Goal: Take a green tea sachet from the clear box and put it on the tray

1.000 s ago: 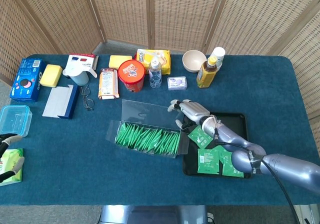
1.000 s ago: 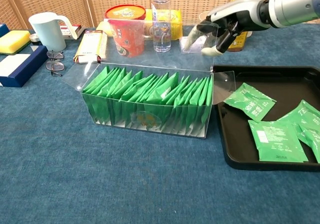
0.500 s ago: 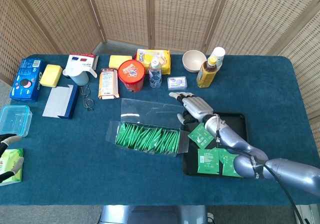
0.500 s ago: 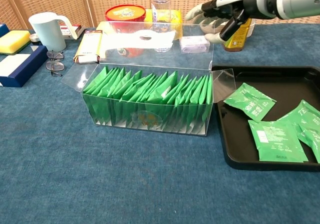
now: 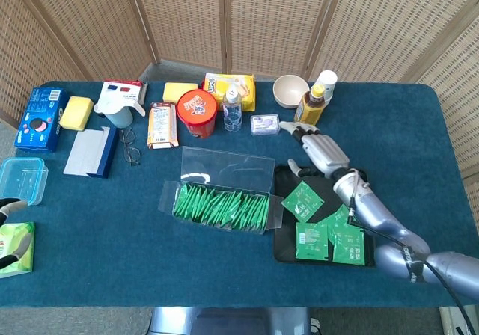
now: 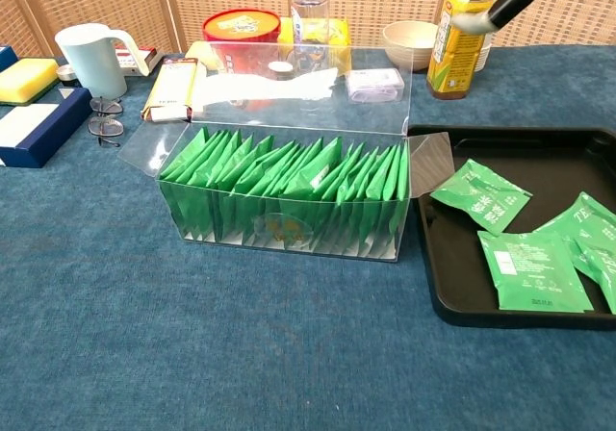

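Tray [image 6: 462, 301]: several sachets [image 6: 480, 193] in it, job looks done
Box [image 6: 289, 195]: full, lid up
Right hand [image 5: 318, 146]: fingers spread, nothing held (above tray's far edge)
Left hand [image 5: 9, 210]: partly open, nothing held (at table's left edge)

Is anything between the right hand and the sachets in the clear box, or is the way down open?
Nothing visible blocks it. The box has its lid standing open at the back, so the sachets are exposed from above. The right hand is empty, fingers spread, raised over the tray's far edge, right of the box.
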Tool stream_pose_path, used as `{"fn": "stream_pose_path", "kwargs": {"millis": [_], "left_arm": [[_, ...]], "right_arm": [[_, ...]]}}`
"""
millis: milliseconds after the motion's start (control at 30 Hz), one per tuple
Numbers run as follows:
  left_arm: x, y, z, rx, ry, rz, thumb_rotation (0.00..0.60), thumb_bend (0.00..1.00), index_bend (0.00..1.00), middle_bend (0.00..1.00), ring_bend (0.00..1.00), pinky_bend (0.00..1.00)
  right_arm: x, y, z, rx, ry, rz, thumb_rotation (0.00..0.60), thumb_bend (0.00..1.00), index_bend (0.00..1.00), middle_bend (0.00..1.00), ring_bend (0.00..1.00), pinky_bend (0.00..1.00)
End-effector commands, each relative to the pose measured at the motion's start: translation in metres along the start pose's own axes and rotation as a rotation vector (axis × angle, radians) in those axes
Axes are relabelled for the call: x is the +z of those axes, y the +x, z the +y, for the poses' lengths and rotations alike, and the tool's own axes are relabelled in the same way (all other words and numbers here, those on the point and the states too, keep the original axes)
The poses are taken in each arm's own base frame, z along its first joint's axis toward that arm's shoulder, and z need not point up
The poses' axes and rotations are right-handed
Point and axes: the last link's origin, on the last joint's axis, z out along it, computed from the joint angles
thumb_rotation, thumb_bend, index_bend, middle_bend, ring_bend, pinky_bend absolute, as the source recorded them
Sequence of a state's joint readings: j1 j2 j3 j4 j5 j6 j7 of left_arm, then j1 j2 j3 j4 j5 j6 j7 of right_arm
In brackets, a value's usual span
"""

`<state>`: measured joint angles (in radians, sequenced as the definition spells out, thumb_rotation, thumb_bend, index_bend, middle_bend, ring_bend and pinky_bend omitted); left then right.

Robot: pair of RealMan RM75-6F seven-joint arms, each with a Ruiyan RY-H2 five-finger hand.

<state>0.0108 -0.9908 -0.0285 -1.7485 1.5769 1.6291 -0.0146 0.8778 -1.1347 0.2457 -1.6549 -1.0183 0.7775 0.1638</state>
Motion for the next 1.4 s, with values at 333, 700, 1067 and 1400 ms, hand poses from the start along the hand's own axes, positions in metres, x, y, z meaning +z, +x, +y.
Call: {"fn": "stream_pose_path", "kwargs": {"millis": [333,700,1067,1400], "left_arm": [[0.006,0.007,0.003,0.010,-0.017,0.042,0.600,0.31,0.26,0.25,0.20,0.30],[0.007,0.007,0.001,0.013,-0.012,0.034,0.600,0.31,0.26,0.25,0.20,0.30],[0.006,0.005,-0.002,0.010,-0.007,0.026,0.600,0.31,0.26,0.25,0.20,0.30],[0.006,0.003,-0.002,0.006,-0.008,0.020,0.600,0.31,0.26,0.25,0.20,0.30]], "right_arm": [[-0.038,-0.025,-0.031,-0.061,0.204,-0.053,0.600,0.30,0.22,0.01,0.04,0.04],[-0.026,-0.068,-0.073,-0.142,0.315,-0.151,0.600,0.30,0.43,0.08,0.06,0.04],[-0.004,-0.087,-0.088,-0.254,0.344,-0.120,0.600,0.30,0.47,0.12,0.08,0.04],[0.005,-0.092,-0.090,-0.334,0.351,-0.072,0.600,0.30,0.39,0.12,0.08,0.04]]}}
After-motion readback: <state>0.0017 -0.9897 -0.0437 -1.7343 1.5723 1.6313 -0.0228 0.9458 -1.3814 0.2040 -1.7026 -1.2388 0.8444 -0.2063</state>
